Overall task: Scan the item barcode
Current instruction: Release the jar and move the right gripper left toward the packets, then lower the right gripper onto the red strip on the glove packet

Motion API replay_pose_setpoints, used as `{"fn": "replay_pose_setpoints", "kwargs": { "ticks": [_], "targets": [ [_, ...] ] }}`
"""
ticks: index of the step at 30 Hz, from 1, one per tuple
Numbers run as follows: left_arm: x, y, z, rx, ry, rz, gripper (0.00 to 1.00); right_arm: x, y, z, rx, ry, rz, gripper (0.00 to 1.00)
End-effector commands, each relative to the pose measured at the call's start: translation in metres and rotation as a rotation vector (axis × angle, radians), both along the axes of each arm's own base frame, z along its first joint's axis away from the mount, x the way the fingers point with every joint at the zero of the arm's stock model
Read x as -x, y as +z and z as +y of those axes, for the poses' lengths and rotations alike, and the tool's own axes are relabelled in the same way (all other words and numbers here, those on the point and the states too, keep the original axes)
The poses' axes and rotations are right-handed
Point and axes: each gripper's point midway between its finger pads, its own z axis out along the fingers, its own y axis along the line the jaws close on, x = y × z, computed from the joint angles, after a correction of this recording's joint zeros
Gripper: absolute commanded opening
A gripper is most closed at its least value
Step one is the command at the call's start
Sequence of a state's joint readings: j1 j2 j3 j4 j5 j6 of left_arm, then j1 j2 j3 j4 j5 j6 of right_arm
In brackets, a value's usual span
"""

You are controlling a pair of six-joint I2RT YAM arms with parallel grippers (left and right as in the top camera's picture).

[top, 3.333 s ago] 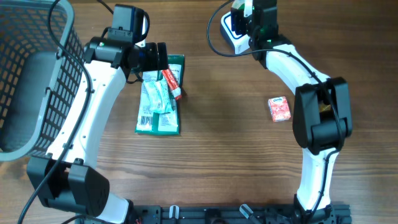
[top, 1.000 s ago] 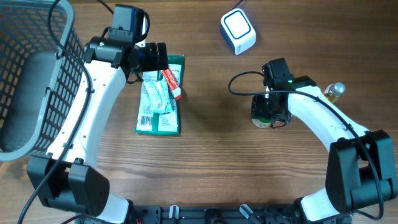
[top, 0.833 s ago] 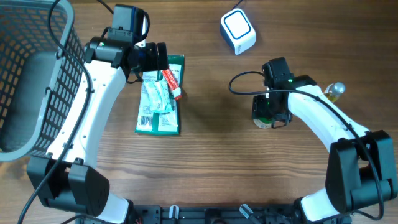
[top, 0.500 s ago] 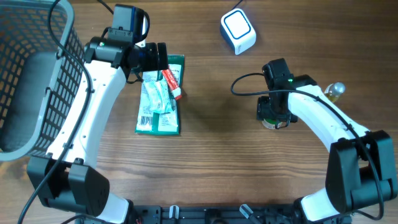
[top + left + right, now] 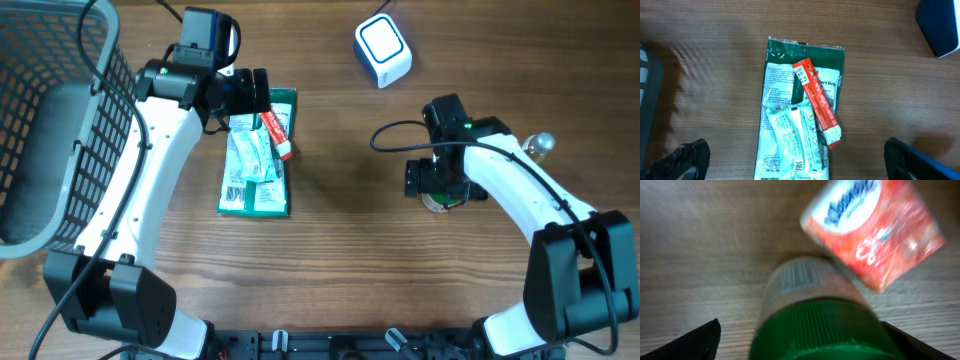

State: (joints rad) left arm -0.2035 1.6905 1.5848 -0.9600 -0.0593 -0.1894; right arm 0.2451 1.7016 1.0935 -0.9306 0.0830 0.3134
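Observation:
A jar with a green ribbed lid (image 5: 820, 325) and a barcode label stands on the wood, seen as a sliver (image 5: 437, 203) in the overhead view. My right gripper (image 5: 800, 330) (image 5: 438, 180) hangs over it, open, its fingers standing wide on either side of the lid. The white scanner with a blue face (image 5: 383, 50) sits at the back. My left gripper (image 5: 262, 93) (image 5: 795, 162) is open above a pile of packets: a green packet (image 5: 790, 60), a red stick (image 5: 817, 102) and white sachets (image 5: 790, 137).
A red tissue pack (image 5: 872, 230) lies just beyond the jar, touching or nearly touching it. A dark wire basket (image 5: 55, 120) fills the left side. A small bulb-like object (image 5: 540, 143) lies by the right arm.
The right gripper's jaws have spread wide and let go of the green-lidded jar, after carrying it slightly right and nearer. The left arm and the packets have not moved.

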Motion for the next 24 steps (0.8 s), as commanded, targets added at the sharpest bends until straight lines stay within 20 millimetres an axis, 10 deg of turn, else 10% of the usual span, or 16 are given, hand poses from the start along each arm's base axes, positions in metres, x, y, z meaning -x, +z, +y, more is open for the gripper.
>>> {"fn": "replay_pose_setpoints", "kwargs": {
  "ticks": [1,9,17,24],
  "targets": [
    [-0.002,-0.002,0.003,-0.004,0.016,0.001,1.0,-0.038,0.042,-0.001,0.027,0.018,-0.135,1.0],
    [-0.002,-0.002,0.003,-0.004,0.017,0.001,1.0,-0.085,0.127,0.058,-0.24,0.068,-0.311,1.0],
    [-0.002,-0.002,0.003,-0.004,0.017,0.001,1.0,-0.072,0.106,0.175,-0.625,0.285,-0.285,1.0],
    [-0.002,-0.002,0.003,-0.004,0.016,0.001,1.0,-0.055,0.068,0.209,-0.637,0.226,-0.173,1.0]
  ]
}}
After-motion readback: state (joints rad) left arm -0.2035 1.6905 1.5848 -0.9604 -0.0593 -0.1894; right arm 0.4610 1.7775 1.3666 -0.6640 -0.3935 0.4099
